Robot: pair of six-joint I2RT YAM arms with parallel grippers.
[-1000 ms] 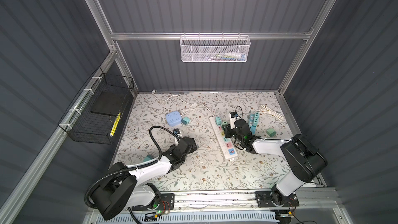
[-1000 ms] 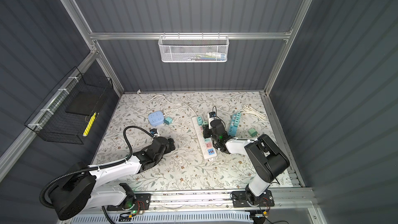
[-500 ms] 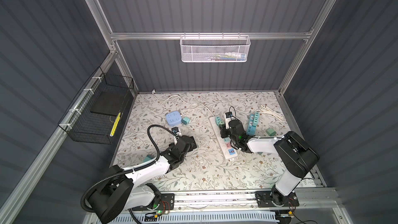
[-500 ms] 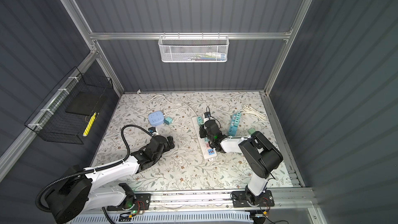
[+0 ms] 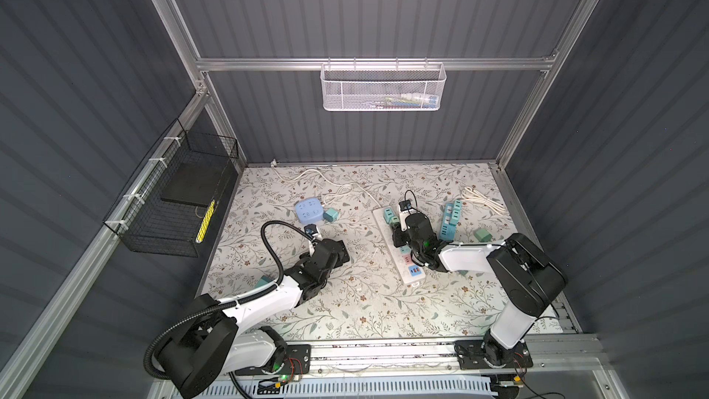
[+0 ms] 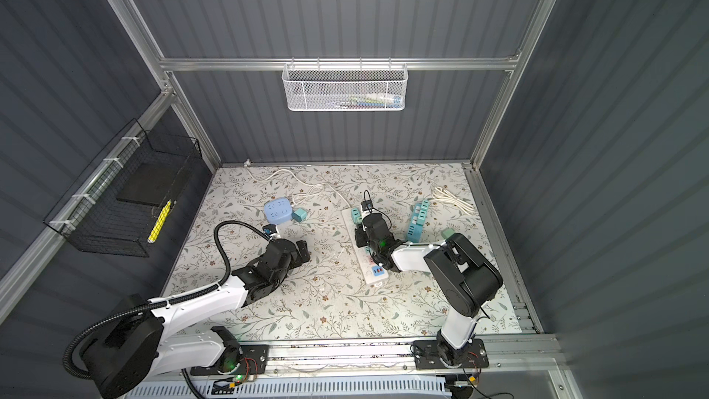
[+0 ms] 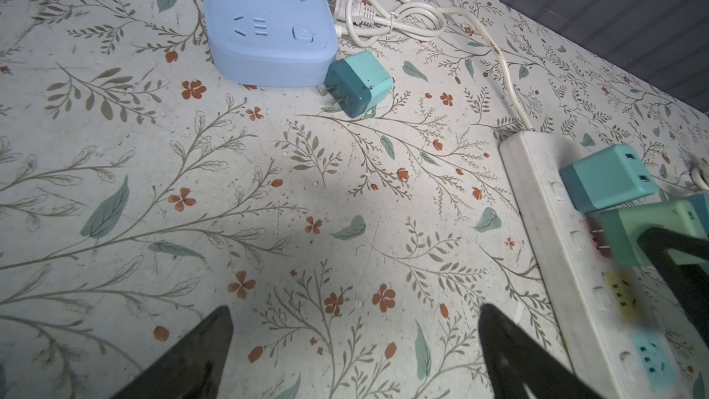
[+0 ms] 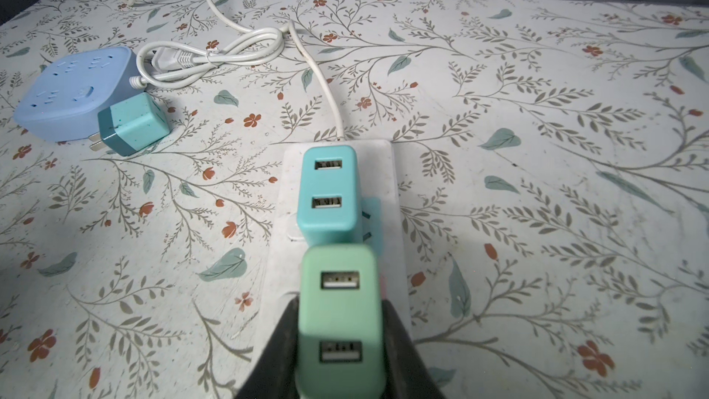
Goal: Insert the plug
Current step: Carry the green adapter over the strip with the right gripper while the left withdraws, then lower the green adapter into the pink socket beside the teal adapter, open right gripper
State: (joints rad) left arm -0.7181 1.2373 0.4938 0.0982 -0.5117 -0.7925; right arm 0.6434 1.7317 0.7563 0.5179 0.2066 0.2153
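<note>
A green plug (image 8: 337, 262) with two USB ports sits between the fingers of my right gripper (image 8: 339, 305), which is shut on it. It hovers over the white power strip (image 8: 385, 170), just in front of a teal plug (image 8: 326, 193) seated in the strip. In the left wrist view the green plug (image 7: 648, 232) shows its two prongs bare, pointing at the strip (image 7: 544, 193) over a pink socket. In both top views the right gripper (image 5: 399, 232) (image 6: 360, 236) is over the strip's middle. My left gripper (image 7: 355, 324) is open and empty above the floral mat, left of the strip (image 5: 337, 251).
A blue square socket block (image 7: 268, 21) lies at the back left with a loose teal plug (image 7: 358, 82) and a coiled white cord (image 7: 387, 21) beside it. A teal socket bar (image 5: 450, 220), a green plug (image 5: 482, 234) and a white cable coil (image 5: 483, 199) lie right of the strip.
My right gripper has carried the green plug slightly leftward over the strip. The left gripper's fingers have spread slightly wider; that arm has barely moved.
</note>
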